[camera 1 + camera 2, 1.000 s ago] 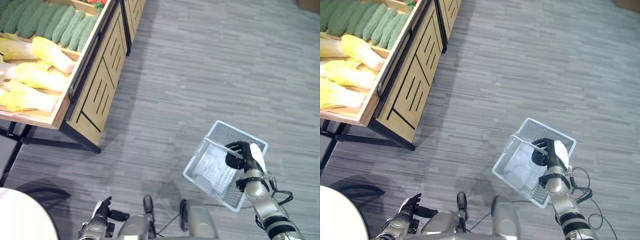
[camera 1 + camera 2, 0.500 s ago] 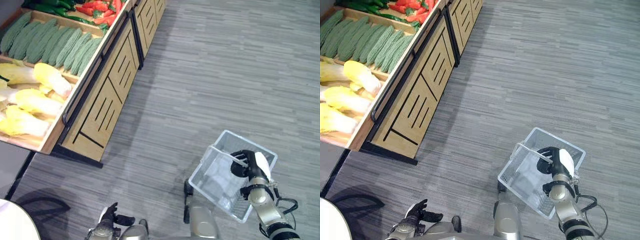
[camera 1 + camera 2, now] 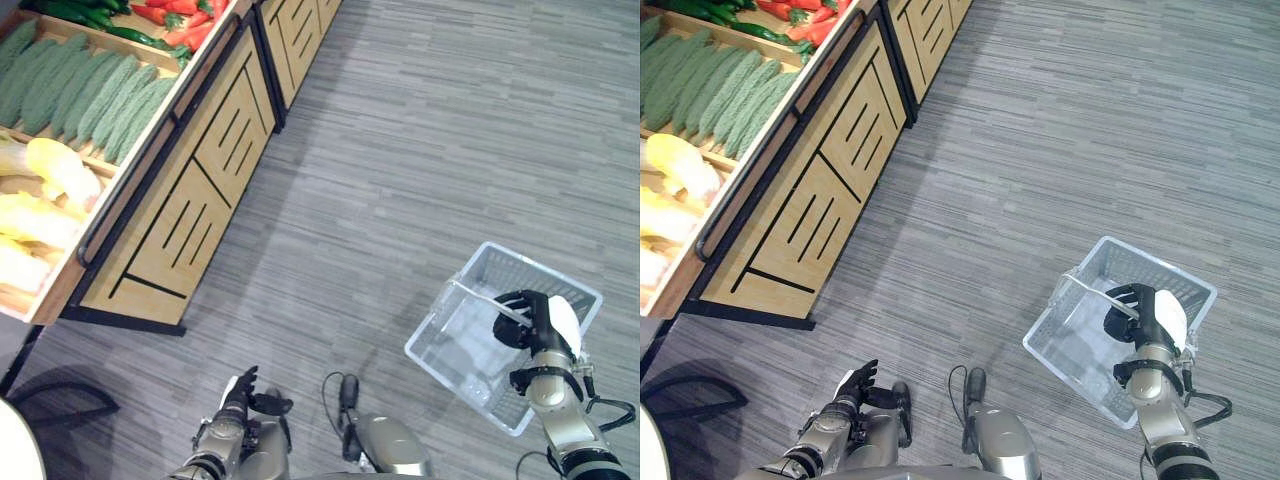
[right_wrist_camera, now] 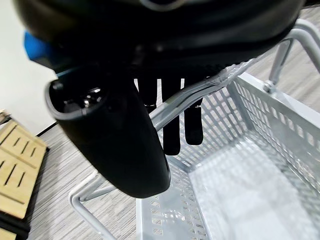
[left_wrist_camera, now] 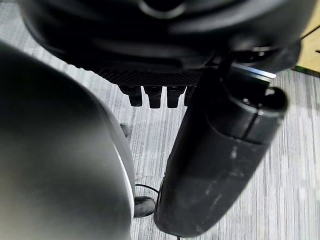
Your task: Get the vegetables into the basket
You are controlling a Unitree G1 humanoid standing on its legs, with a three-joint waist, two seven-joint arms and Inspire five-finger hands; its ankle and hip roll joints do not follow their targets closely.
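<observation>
A see-through white basket [image 3: 460, 345] hangs empty over the grey floor at the lower right. My right hand [image 3: 532, 322] is shut on its metal handle [image 4: 175, 107], fingers curled over the bar. At the upper left a wooden display stand [image 3: 190, 190] holds the vegetables: green bumpy gourds [image 3: 90, 90], pale yellow cabbages [image 3: 50, 170] and red peppers [image 3: 185, 10] beside dark green ones [image 3: 70, 12]. My left hand [image 3: 240, 395] hangs low near the bottom edge, open and holding nothing, well away from the stand.
Grey plank floor [image 3: 400, 130] stretches wide between the stand and the basket. The stand's black leg frame [image 3: 30, 350] reaches the floor at the lower left, beside the rim of a round white table [image 3: 4, 455].
The whole view has shifted, so the stand now sits nearer the left edge. The basket stays in my right hand and shows farther right. My left hand stays low and open.
</observation>
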